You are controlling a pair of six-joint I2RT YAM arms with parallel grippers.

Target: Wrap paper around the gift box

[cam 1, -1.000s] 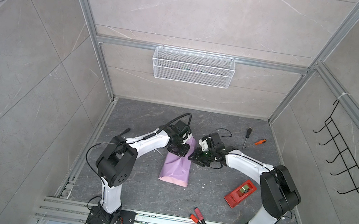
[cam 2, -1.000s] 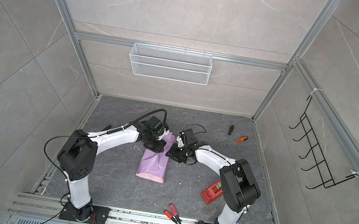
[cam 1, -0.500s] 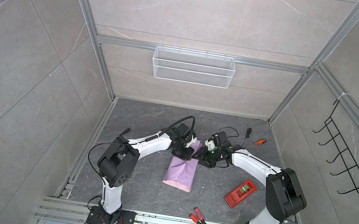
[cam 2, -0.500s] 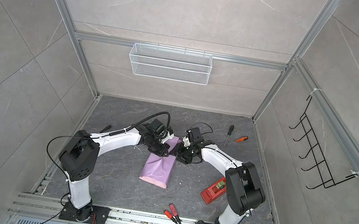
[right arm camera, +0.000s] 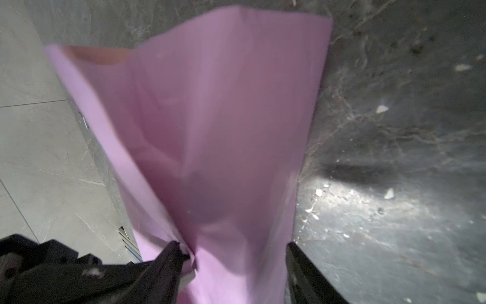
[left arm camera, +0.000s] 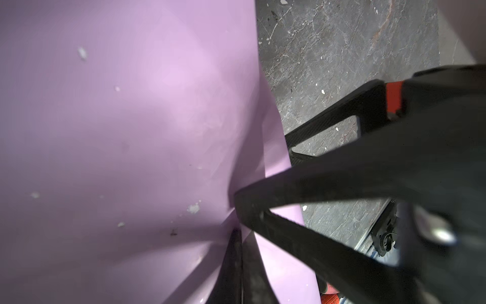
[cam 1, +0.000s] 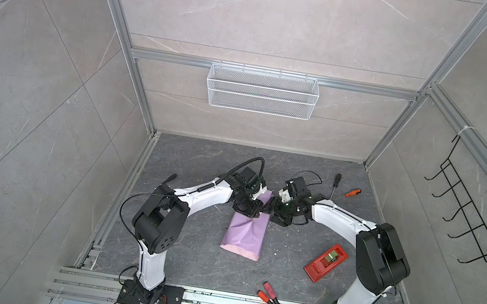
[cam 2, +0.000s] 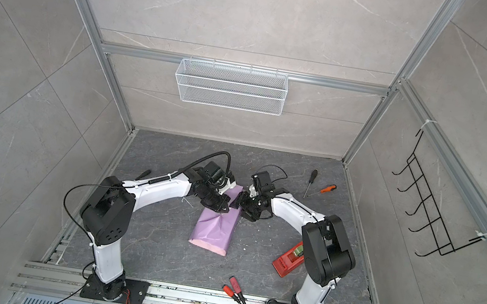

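On the left, we see the left end effector [cam 1: 254, 211] closed tight, pinching the far end of the paper [cam 1: 243, 235]. In the left wrist view its fingers [left arm camera: 302, 184] meet on a gathered fold of the lilac sheet. The paper lies folded over in the middle of the tabletop [cam 1: 201, 159], lilac side up, with a pale pink strip along its near edge. Its far end runs up between the two arms. The gift box is hidden from us. A dim dark patch shows through the sheet in the right wrist view, and we cannot tell what it is. Just right of the pinch, the right end effector [cam 1: 273, 210] stands open. Its fingers [right arm camera: 171, 260] are apart with the paper's far end between them, not closed on it. Further right and nearer, a red tape dispenser [cam 1: 326, 262] lies well apart from the paper.
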